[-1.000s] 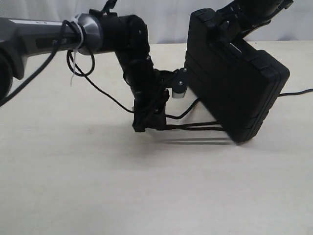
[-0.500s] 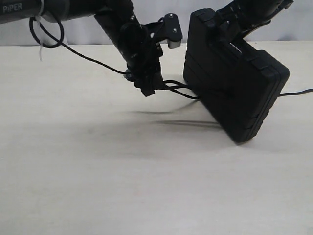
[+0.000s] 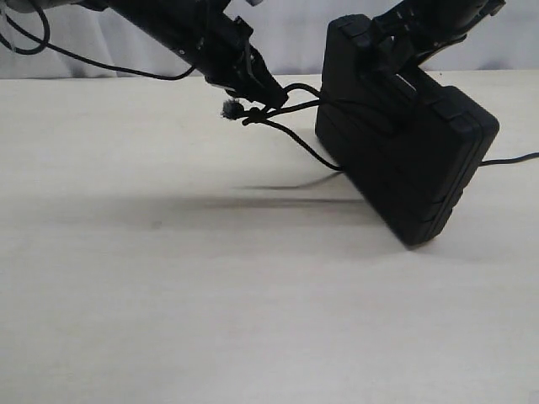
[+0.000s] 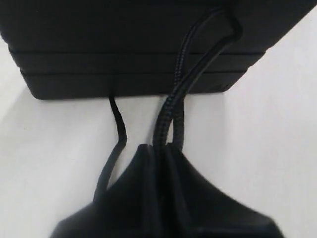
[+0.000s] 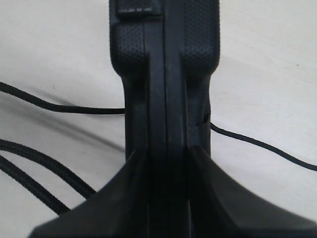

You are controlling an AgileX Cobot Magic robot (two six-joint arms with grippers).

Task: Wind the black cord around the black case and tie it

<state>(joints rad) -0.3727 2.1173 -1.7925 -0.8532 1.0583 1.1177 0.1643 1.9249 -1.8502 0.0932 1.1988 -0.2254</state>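
I look over a pale tabletop [image 3: 168, 320], where a thin smooth cable [image 3: 514, 157] trails off behind the flat matte black plastic case [image 3: 413, 151]. The case stands tilted on one corner, my right gripper [image 5: 166, 151] clenched on its upper edge. My left gripper [image 3: 268, 101], raised just beside the case, pinches the braided black cord [image 3: 307, 145], which runs slack to the case. The cord's frayed knot [image 3: 228, 108] pokes out beside the jaws.

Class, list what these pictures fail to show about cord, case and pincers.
- Exterior view: the case hides the cord behind it.
- Left wrist view: the left pincer is a dark blur, its fingers indistinct.
- Right wrist view: the right pincer is cut off by the edge; cord ends leave the frame.
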